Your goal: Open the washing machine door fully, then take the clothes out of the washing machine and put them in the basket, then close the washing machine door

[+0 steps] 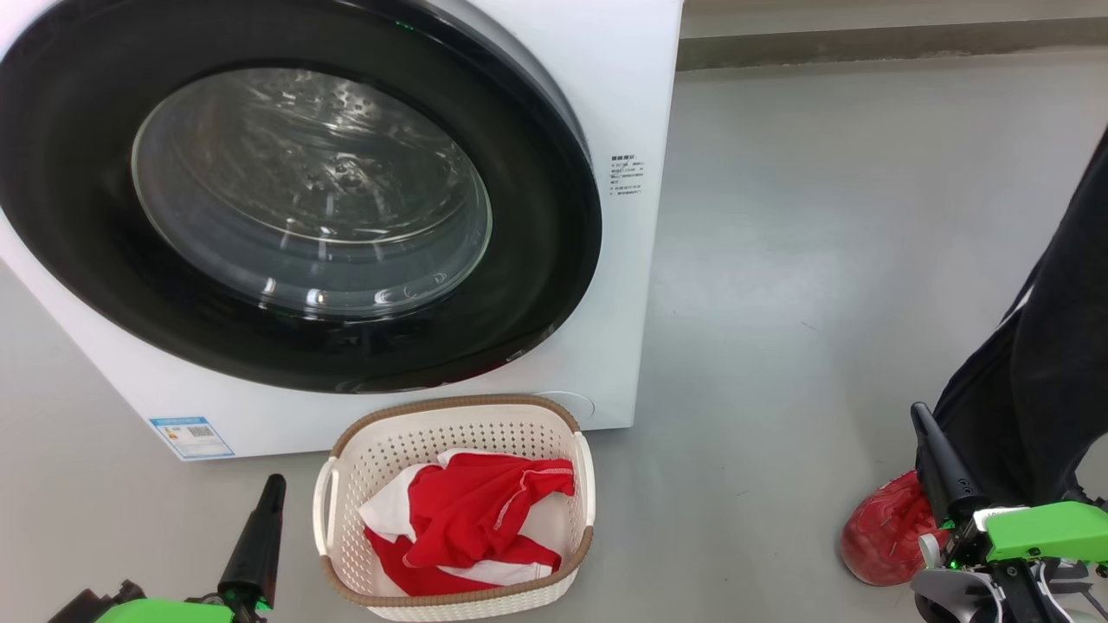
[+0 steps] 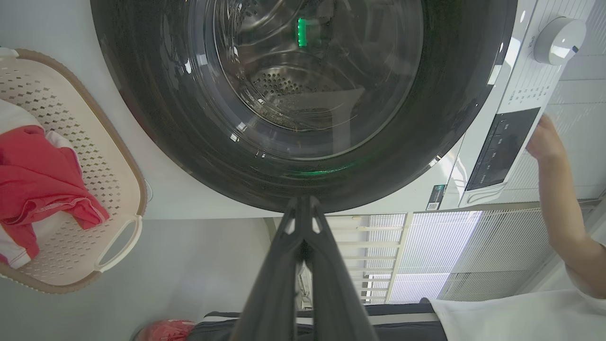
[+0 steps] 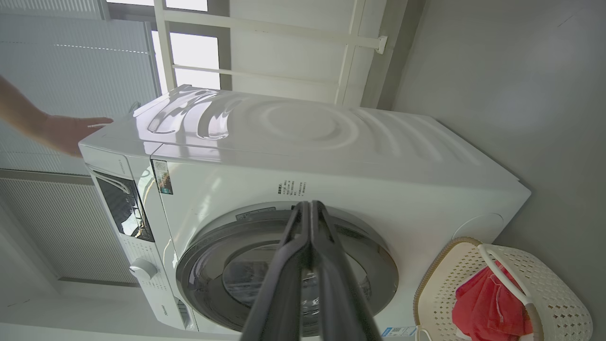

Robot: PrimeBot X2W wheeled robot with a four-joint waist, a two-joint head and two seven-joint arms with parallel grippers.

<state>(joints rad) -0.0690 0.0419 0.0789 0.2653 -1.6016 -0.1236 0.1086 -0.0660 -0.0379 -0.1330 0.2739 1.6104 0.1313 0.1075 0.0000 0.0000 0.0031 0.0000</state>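
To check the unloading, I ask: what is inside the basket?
Inside the basket lie crumpled red clothes with white parts. Whatever is under them is covered by the fabric.

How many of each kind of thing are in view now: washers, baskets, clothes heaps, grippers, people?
Washing machine: 1
Basket: 1
Heap of red clothes: 1
Grippers: 2 (left gripper, right gripper)
Person: 1
Total: 6
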